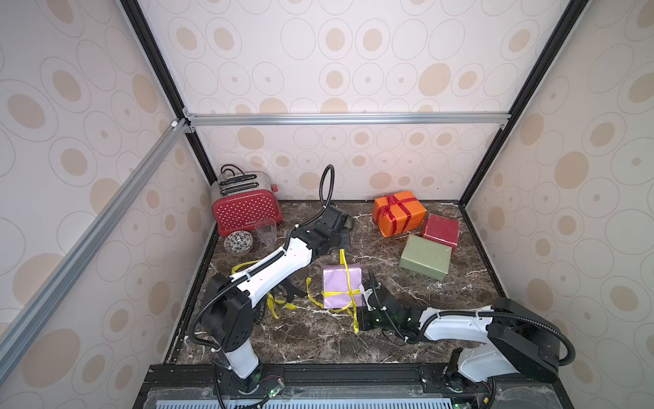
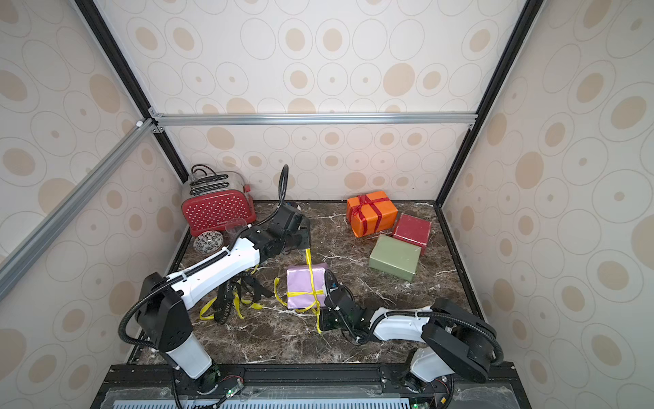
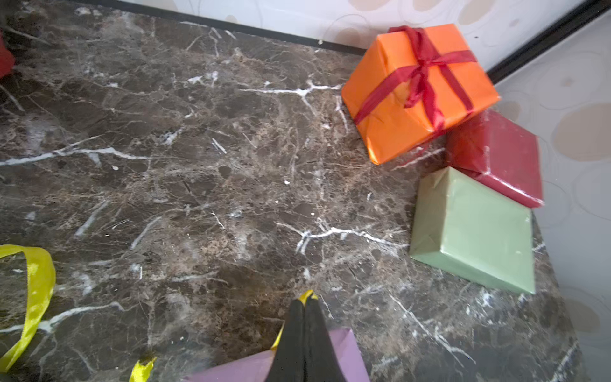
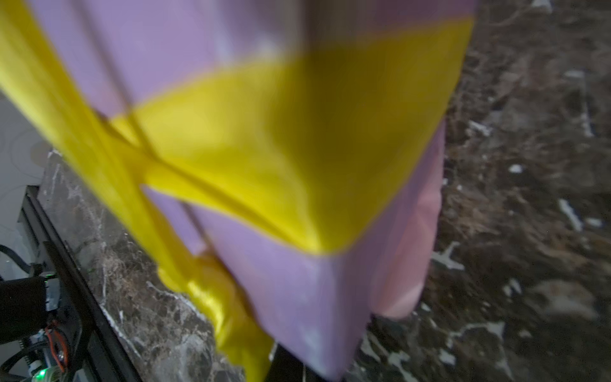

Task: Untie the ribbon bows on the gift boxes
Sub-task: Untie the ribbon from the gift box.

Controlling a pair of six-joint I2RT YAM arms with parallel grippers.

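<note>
The yellow ribbon (image 1: 348,279) wraps the lilac box (image 1: 334,283). My left gripper (image 3: 305,299) pinches the tail beyond the box and my right gripper (image 1: 358,317) seems clamped on the tail nearer me, so opposite pulls can loosen the knot. Left of the box, a loose black ribbon (image 2: 226,304) reads "LOVE IS".

The lilac box (image 4: 297,297) fills the view, close and blurred, with the yellow ribbon (image 4: 281,148) banded broadly over one edge. Narrower strands cross on its face, and one twisted strand runs off past the box. Dark veined desk (image 4: 529,198) lies around it, bordered by a black rail (image 4: 79,297).
</note>
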